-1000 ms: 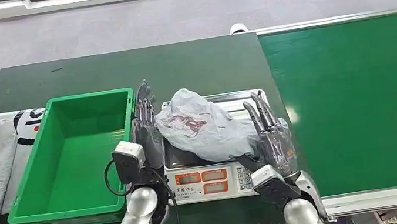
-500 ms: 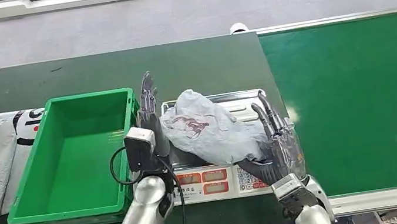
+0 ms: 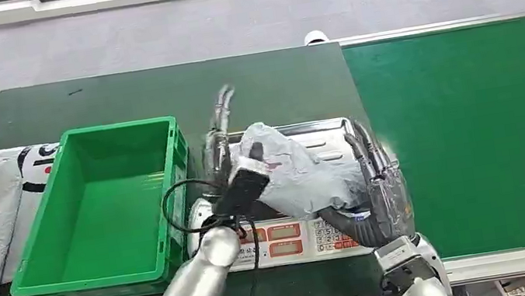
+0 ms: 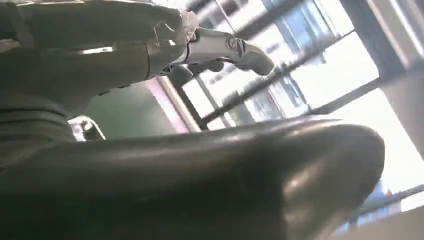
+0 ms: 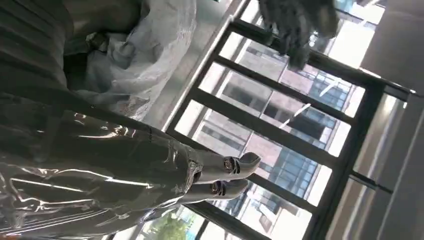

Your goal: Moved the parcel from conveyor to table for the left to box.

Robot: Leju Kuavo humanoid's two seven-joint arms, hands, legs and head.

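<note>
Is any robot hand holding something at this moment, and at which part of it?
The right robot hand only touches the crumpled grey plastic parcel at its right end, over the steel scale. The left robot hand is beside its left end; contact cannot be told.

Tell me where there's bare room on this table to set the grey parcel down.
The green plastic bin has a bare floor. The dark green tabletop is bare behind the bin and silver scale. It is crowded at the scale, where the left hand, right hand and grey plastic parcel meet.
</note>
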